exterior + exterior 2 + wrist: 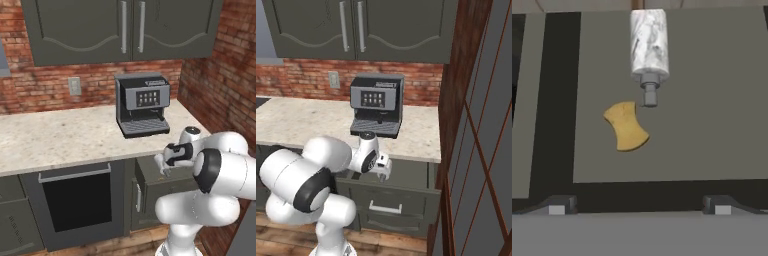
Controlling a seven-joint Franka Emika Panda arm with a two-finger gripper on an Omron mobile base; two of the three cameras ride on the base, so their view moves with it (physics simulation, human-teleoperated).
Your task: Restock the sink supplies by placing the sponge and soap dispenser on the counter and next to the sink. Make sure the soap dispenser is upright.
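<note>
Counter (60, 140): bare beside coffee machine (142, 105); nothing restocked yet.
Drawer (406, 192): pulled open under counter.
Sponge (626, 126): flat on drawer floor.
Soap dispenser (648, 47): lying on its side, spout just beside sponge.
Gripper (639, 210): wide, holding nothing, above drawer.
Left: both picks, then placing by sink, dispenser upright.

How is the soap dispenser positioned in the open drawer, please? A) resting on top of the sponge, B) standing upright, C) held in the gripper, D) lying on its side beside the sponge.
D: in the hand view the soap dispenser lies flat, its pump pointing towards the sponge close by.
</note>
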